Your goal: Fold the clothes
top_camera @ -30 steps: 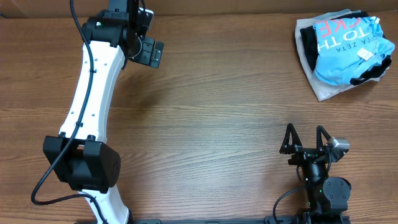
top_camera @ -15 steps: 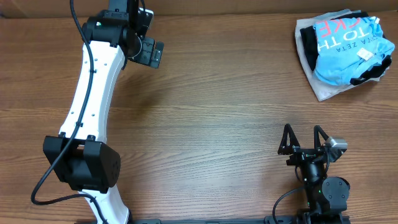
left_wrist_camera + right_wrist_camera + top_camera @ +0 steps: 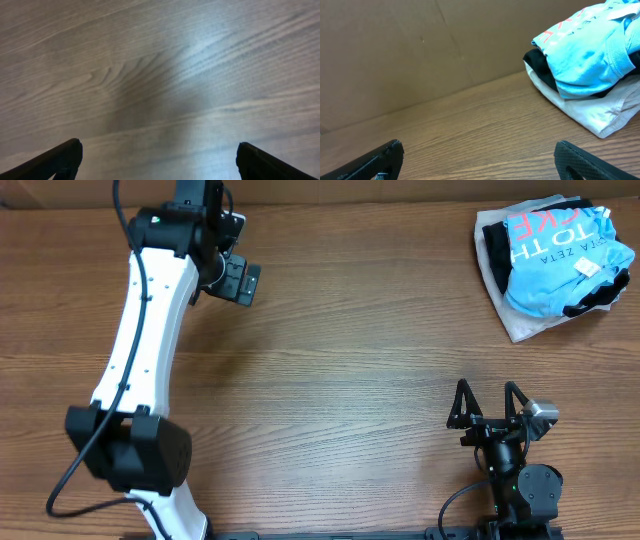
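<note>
The clothes, a light blue T-shirt [image 3: 555,265] with pink and white lettering, lie crumpled on a pile at the table's back right corner. In the right wrist view the blue T-shirt [image 3: 585,50] is at the upper right. My right gripper [image 3: 487,387] stands open near the front edge, far short of the pile, and the right gripper [image 3: 477,147] has only bare wood between its fingers. My left arm [image 3: 150,330] reaches to the back left. The left gripper [image 3: 160,150] is open over bare tabletop, far from the shirt.
Under the blue shirt lie a black folded garment [image 3: 492,240] and a white one [image 3: 520,320]. A brown cardboard wall [image 3: 395,50] runs along the far edge of the wooden table [image 3: 350,380].
The left arm's wrist has shifted slightly toward the front and turned a little. The right gripper edged slightly left early on. The pile has not moved.
</note>
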